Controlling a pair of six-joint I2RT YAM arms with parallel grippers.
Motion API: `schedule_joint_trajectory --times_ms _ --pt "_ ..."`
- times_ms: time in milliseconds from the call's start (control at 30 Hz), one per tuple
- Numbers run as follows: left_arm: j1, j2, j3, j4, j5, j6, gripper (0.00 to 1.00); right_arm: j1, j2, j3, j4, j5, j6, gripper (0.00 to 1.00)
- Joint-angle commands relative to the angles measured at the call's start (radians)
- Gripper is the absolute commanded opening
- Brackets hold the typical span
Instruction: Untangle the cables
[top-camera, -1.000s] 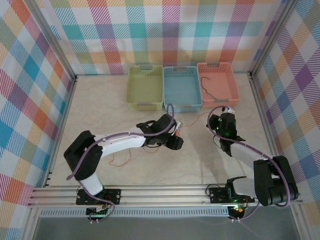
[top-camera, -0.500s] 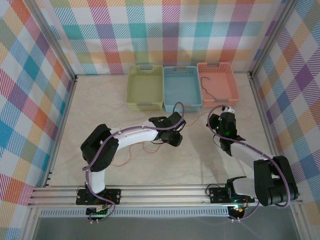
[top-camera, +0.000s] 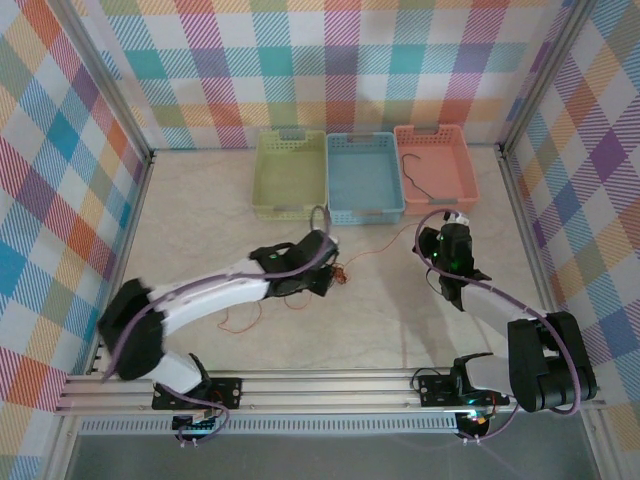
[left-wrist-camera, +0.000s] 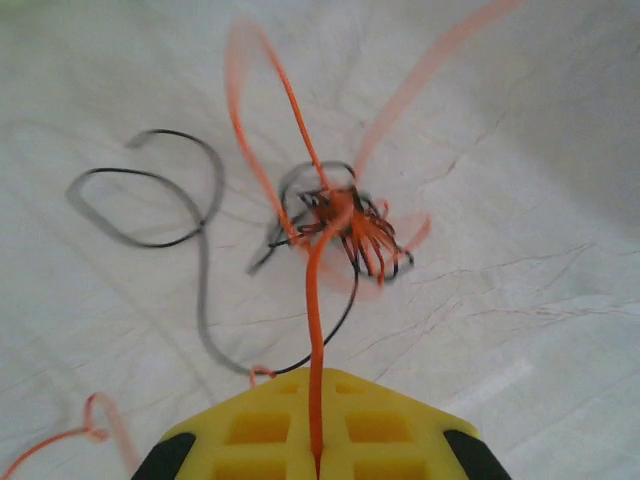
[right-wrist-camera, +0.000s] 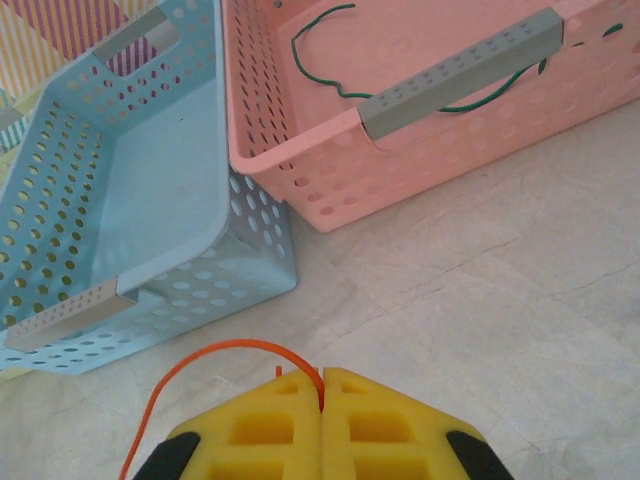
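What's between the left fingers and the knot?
In the left wrist view, the orange cable runs from the left fingers to the knot, a black cable curving beside it, table beneath.

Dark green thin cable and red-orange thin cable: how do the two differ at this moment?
The dark green thin cable lies loose inside the pink perforated plastic basket; the red-orange thin cable lies out on the table, pinched in the shut left gripper. The green one lies alone, ungripped; the orange one runs into a knot with a black thin cable. Both are thin, flexible wires.
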Motion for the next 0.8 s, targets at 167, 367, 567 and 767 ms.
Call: schedule_joint_trajectory --times_ms 167,367,567,767 --pt "0.128 -0.576 -0.225 -0.128 -0.252 -0.167 0.00 0.004 0.017 0.029 -0.028 0.058 -0.014 0.00" --pt "0.230 -0.918 -0.254 -0.244 -0.346 -0.211 0.00 0.004 0.003 0.024 -0.055 0.131 -0.022 0.00" --pt "0.233 -1.055 -0.209 -0.315 -0.461 -0.231 0.00 0.004 -0.011 0.014 -0.066 0.182 -0.009 0.00" --pt "0.234 -1.117 -0.156 -0.374 -0.532 -0.230 0.00 0.004 -0.017 0.010 -0.084 0.227 0.015 0.00"
